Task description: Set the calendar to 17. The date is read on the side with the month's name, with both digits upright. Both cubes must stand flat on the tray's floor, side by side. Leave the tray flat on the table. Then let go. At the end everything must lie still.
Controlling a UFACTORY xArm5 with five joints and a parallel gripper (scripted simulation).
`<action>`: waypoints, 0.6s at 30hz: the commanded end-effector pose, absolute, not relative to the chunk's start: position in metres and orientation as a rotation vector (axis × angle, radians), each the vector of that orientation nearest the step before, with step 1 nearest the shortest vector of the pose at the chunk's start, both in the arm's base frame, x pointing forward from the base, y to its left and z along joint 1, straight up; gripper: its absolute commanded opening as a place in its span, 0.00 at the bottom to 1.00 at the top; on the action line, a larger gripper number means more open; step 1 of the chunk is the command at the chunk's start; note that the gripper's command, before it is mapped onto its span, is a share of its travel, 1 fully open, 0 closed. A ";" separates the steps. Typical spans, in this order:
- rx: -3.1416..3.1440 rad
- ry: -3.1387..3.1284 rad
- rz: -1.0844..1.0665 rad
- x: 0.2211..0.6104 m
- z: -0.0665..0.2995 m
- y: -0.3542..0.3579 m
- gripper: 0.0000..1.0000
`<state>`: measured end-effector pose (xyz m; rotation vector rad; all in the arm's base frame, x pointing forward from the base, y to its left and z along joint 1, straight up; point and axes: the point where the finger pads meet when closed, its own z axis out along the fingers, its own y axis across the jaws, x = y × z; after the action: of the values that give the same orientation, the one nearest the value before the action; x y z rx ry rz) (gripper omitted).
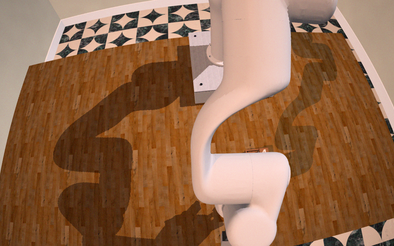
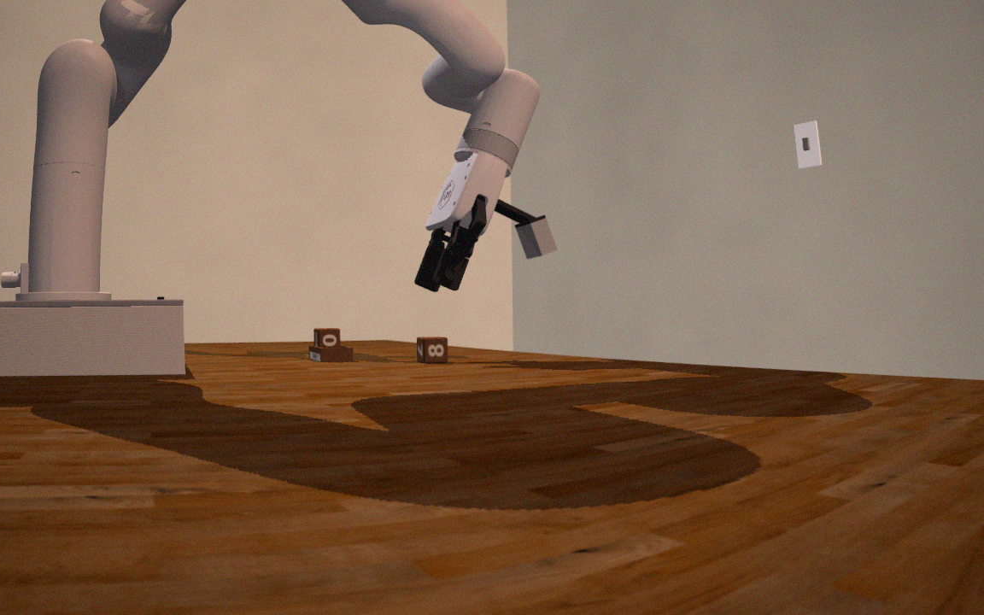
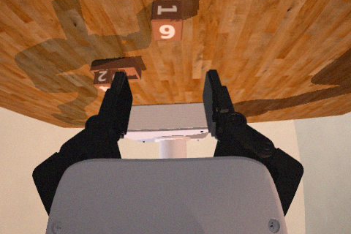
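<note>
Evidently empty gripper [image 2: 438,284] [image 3: 167,83], fingers well apart, touching nothing, above the table [image 2: 480,550] [image 3: 256,44].

Worktop [image 1: 161,134] [image 2: 633,550] [image 3: 234,18] looks like wood, orange-brown strips with visible grain and a few dark knots, pretty smooth. The arm [image 1: 241,55] [image 2: 71,190] seems like smooth pale plastic or painted metal, soft sheen at most. Its base block [image 1: 201,71] [image 2: 60,340] [image 3: 168,117] has more of a brushed-metal look, finely lined. Fingers [image 2: 442,260] are black and mostly matt, kinda plasticky. Cubes look like reddish-brown wood, fairly matt, and the walls [image 1: 5,91] [image 2: 312,153] [image 3: 22,168] read as matt paint.
</note>
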<state>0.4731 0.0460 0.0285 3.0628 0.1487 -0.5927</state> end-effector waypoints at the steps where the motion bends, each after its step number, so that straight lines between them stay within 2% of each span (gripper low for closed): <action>1: 3.087 0.150 -0.474 0.474 0.030 0.046 0.69; 6: 3.095 0.149 -0.431 0.474 0.029 0.046 0.69; 13: 3.128 0.146 -0.176 0.473 0.029 0.045 0.69; 18: 3.135 0.144 -0.069 0.470 0.030 0.044 0.69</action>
<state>0.4709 0.0448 0.0281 3.1193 0.1463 -0.2607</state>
